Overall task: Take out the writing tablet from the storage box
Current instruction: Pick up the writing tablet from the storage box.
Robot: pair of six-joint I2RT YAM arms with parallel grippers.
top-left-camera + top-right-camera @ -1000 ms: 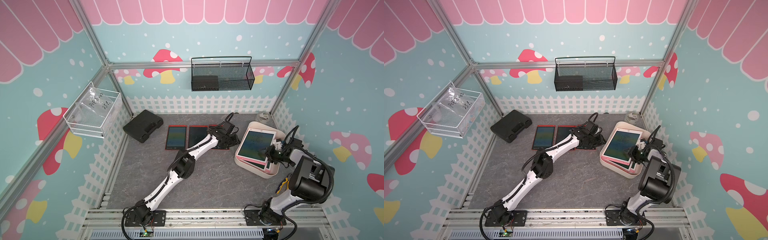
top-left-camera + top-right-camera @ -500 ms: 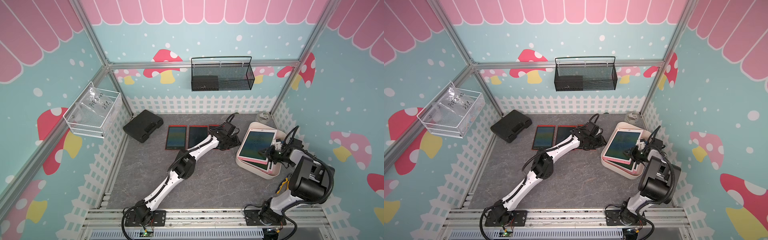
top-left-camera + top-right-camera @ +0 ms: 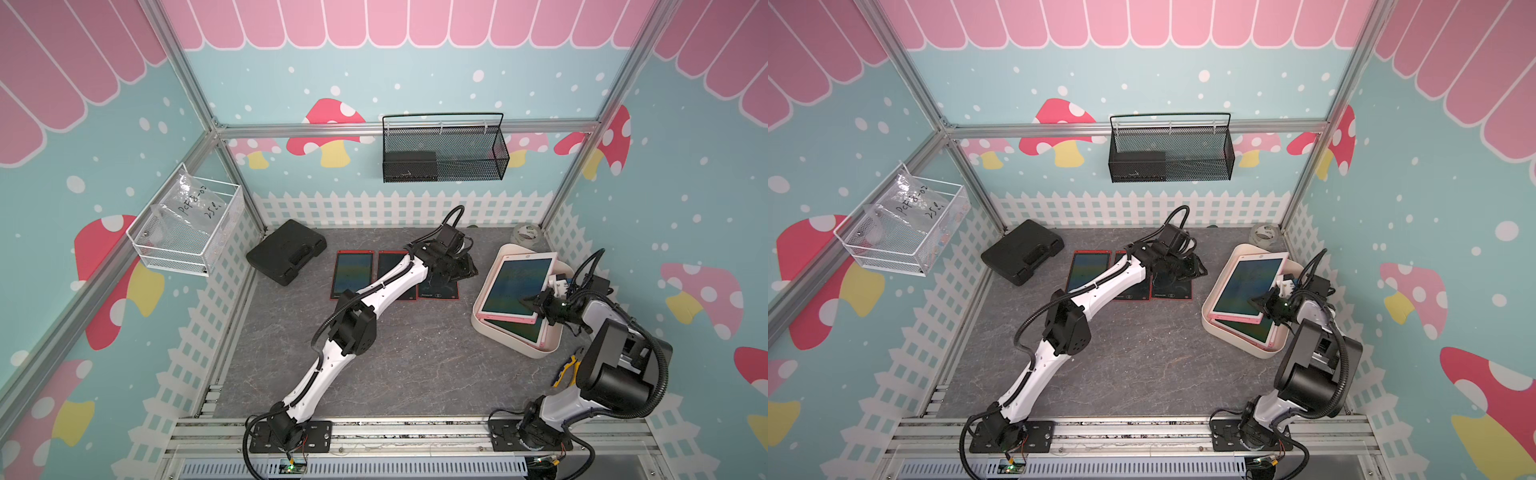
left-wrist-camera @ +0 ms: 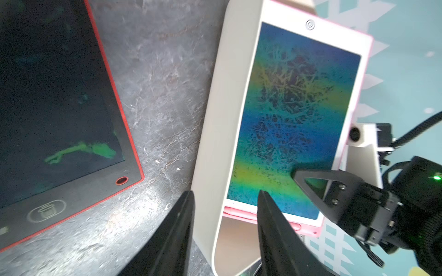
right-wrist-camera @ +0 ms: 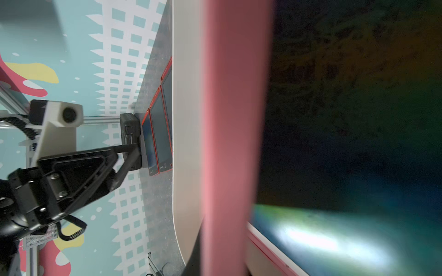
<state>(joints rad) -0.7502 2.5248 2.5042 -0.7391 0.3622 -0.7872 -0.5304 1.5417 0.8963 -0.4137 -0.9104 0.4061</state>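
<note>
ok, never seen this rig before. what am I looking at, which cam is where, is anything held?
Two robot arms are bolted at the front of a gray table, each ending in a black gripper. The two wide pictures come from one overhead stereo camera; the close-ups from a camera on each wrist. On the table lie three red-framed writing tablets, a black carrying case and a cream storage box. The right gripper is shut on the edge of the top pink writing tablet, which sits askew over a lower pink tablet in the box. The left gripper is open by the box and holds nothing.
</note>
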